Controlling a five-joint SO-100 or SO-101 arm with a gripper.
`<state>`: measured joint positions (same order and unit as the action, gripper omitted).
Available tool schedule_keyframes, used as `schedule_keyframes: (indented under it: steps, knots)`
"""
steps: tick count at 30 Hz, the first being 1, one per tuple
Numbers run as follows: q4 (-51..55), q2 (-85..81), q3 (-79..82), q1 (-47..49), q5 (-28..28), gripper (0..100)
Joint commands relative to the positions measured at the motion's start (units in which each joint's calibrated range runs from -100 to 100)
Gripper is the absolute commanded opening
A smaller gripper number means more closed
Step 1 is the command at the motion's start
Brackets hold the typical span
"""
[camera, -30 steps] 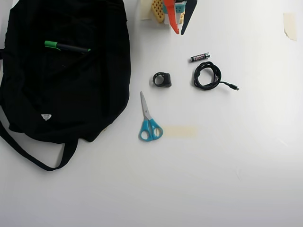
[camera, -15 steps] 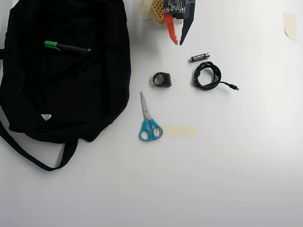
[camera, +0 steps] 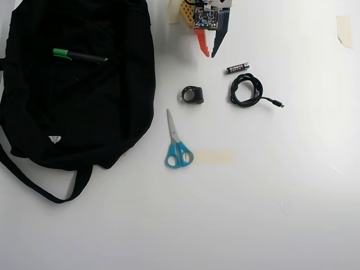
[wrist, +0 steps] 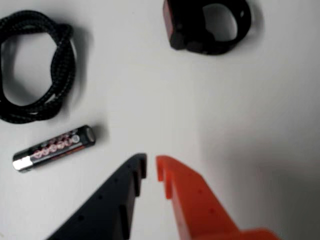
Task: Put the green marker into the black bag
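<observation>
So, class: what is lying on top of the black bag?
The green marker lies across the black bag, near its upper edge in the overhead view. Whatever is inside the bag is hidden.

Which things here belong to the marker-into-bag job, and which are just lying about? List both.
Part of the job:
- slim green-capped marker, lying on the bag
- large soft black fabric bag
- gripper, holding nothing

Just lying about:
- small black battery
- coiled black cable
- blue-handled scissors
- small black ring-shaped clip
</observation>
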<state>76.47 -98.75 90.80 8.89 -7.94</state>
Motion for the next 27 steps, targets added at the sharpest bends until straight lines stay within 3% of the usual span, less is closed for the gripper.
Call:
schedule_keyframes:
  steps: [1, 27]
  knots:
    - [-3.34, -0.66, 6.59, -0.06, -0.09, 2]
    - [-3.52, -0.58, 6.59, -0.29, 0.18, 2]
